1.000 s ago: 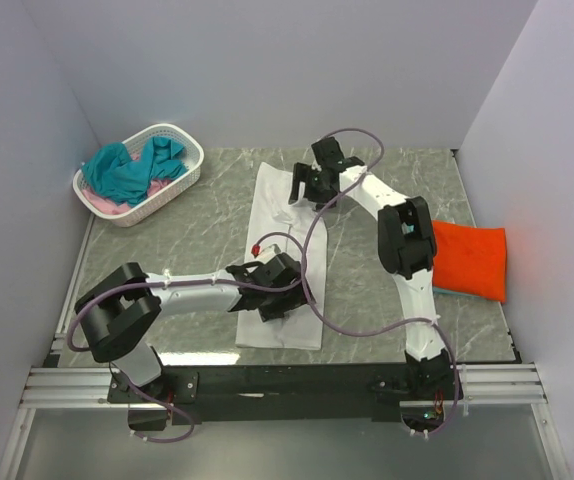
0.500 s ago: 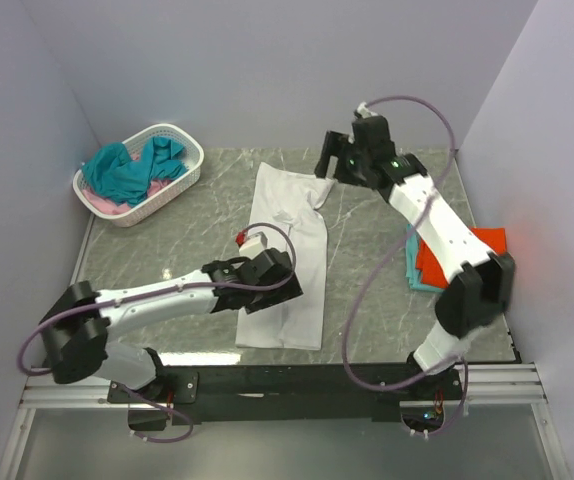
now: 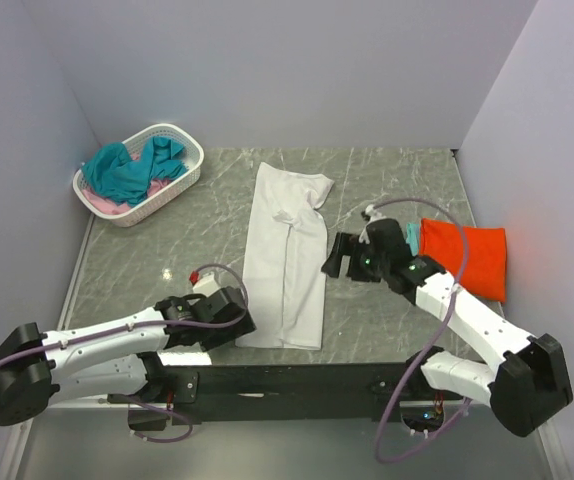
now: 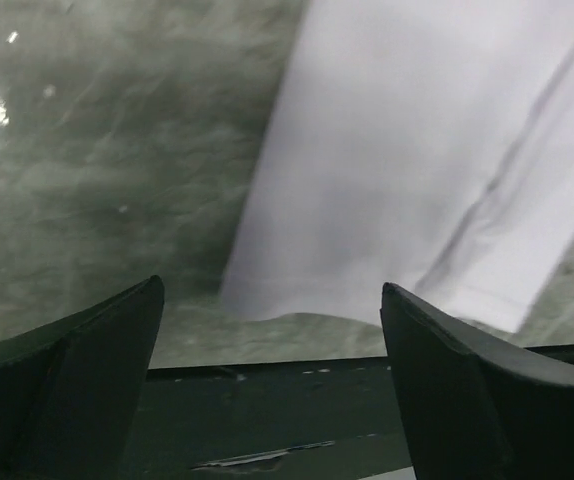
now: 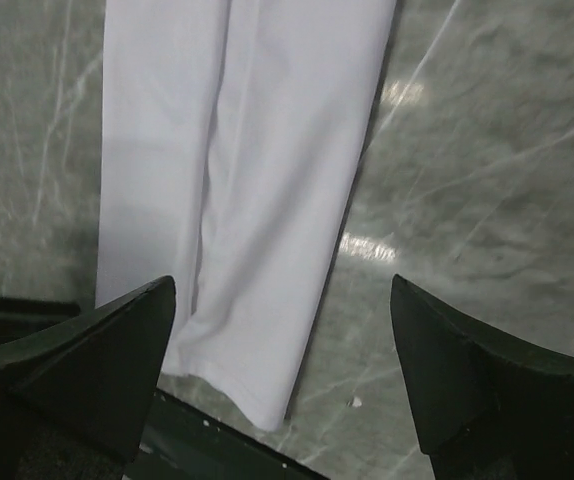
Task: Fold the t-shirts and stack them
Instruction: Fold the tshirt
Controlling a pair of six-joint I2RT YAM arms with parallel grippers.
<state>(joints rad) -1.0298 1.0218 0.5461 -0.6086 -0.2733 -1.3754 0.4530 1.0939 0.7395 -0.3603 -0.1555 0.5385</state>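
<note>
White t-shirt point(image 3: 287, 260) lying flat, left tool point(image 4: 271, 290) and right tool point(image 5: 283, 285) spread wide, empty, seemingly not touching it

White t-shirt point(image 3: 285, 265); orange-red t-shirt point(image 3: 464, 258); teal t-shirts point(image 3: 127, 170); white basket point(image 3: 172, 195); grey-green marbled table point(image 3: 167, 250).

Both wrist views crop the white t-shirt point(image 5: 237, 180); teal shirts point(image 3: 127, 172) bury most of the pink one point(image 3: 102, 204).
</note>
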